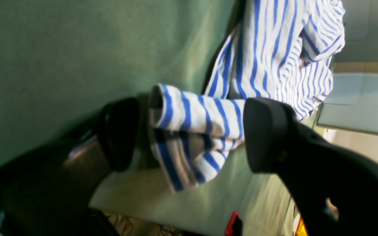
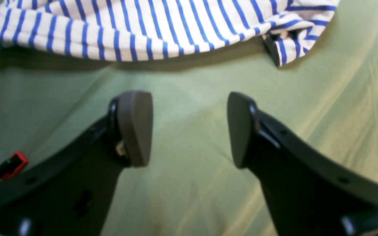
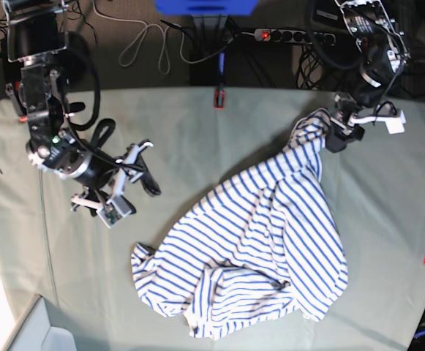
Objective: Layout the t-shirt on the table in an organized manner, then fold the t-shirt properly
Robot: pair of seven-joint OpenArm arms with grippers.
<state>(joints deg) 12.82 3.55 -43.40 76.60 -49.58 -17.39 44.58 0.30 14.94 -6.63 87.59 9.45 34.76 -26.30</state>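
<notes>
Left gripper [image 1: 189, 134], black w/ padded tips, has its fingers [image 1: 264, 131] spread wide around a bunched fold of the soft white t-shirt w/ thin blue horizontal stripes [image 1: 195, 131]; whether either pad actually presses the cloth can't be told from the wrist view, so nothing reads as a firm clamp. In the base view that gripper [image 3: 336, 128] sits at the garment's far corner, which rises toward it in a peaked twist.

Right gripper [image 2: 189, 129] has its fingers [image 2: 136, 127] apart over bare cloth, nothing between them, the shirt's hem [image 2: 143, 49] lying just beyond the tips.

Rest of the shirt [image 3: 256, 256] lies crumpled across the near-centre of the large flat table covered in pale grey-green cloth [image 3: 197, 131], one sleeve tucked under, hem rolled.

Risks, as judged: w/ the jaws this wide the bunched corner may drop out if the left arm pulls, leaving the twist unresolved. A close on several layers would drag the whole body, not one edge. Right gripper, if it closes low, could pinch the table cover along w/ the hem and ruck it. A red clamp [image 3: 218, 97] at the far edge looks well clear.
</notes>
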